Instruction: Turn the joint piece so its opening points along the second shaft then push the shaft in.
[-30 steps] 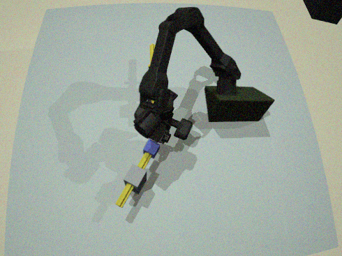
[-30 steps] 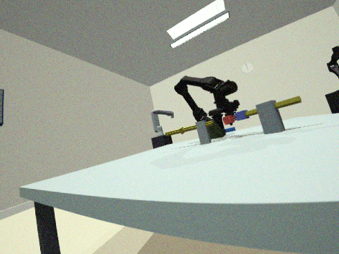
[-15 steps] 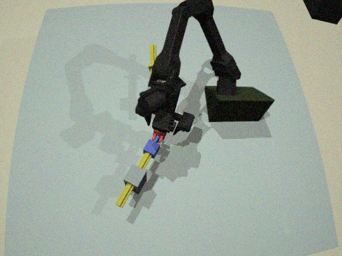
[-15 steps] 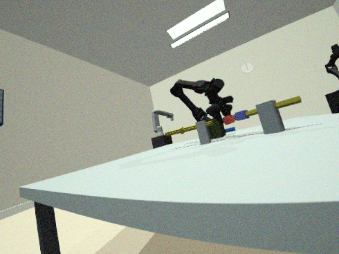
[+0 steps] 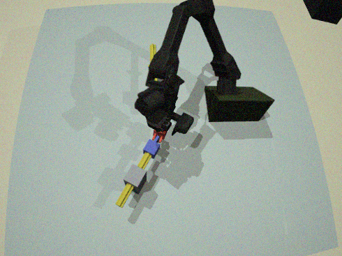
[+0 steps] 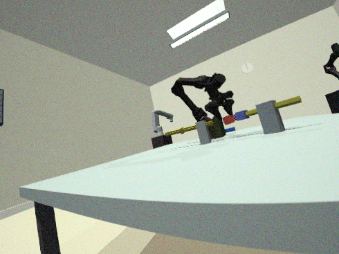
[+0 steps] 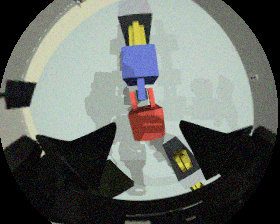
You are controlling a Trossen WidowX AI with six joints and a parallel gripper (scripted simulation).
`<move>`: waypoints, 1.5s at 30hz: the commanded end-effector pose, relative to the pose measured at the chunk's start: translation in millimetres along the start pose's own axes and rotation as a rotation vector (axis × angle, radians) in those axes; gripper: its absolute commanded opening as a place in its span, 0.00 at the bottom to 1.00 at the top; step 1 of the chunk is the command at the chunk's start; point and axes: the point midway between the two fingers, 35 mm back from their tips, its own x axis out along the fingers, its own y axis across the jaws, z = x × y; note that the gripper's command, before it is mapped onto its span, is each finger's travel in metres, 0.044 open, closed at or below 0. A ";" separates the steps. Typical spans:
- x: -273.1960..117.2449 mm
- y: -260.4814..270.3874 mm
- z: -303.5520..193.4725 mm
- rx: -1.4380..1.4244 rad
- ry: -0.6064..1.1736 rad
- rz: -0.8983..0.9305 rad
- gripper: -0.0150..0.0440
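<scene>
The red joint piece (image 5: pixel 160 134) (image 6: pixel 228 119) (image 7: pixel 146 122) is hinged to the blue end piece (image 5: pixel 151 147) (image 6: pixel 241 115) (image 7: pixel 140 62) of the first yellow shaft (image 5: pixel 144 160) (image 6: pixel 288 102) (image 7: pixel 136 33), in a grey block (image 5: pixel 135 176) (image 6: pixel 270 118). It angles slightly from that shaft; its opening is hidden. The second yellow shaft (image 5: pixel 153 54) (image 6: pixel 190 129) (image 7: pixel 183 161) sits in the second block (image 6: pixel 203 131) (image 7: pixel 173 146); its ribbed end shows, apart from the joint piece. My gripper (image 6: pixel 222 112) (image 7: pixel 149 125) is open and empty, its fingers above and either side of the joint piece.
The arm's dark green base (image 5: pixel 237 104) stands to the right in the top view. The arm hides the second block there. A black box (image 5: pixel 324 3) is at the upper right, off the pale table (image 5: pixel 262 192). The exterior view shows another black arm (image 6: pixel 332 67) in the background.
</scene>
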 end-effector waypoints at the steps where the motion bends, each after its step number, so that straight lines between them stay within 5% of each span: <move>1: -16.5 1.0 8.8 0.141 0.023 0.002 1.00; 28: -114.5 8.3 23.6 0.973 0.169 -0.143 1.00; 45: -85.1 1.6 -10.7 0.977 0.171 -0.145 1.00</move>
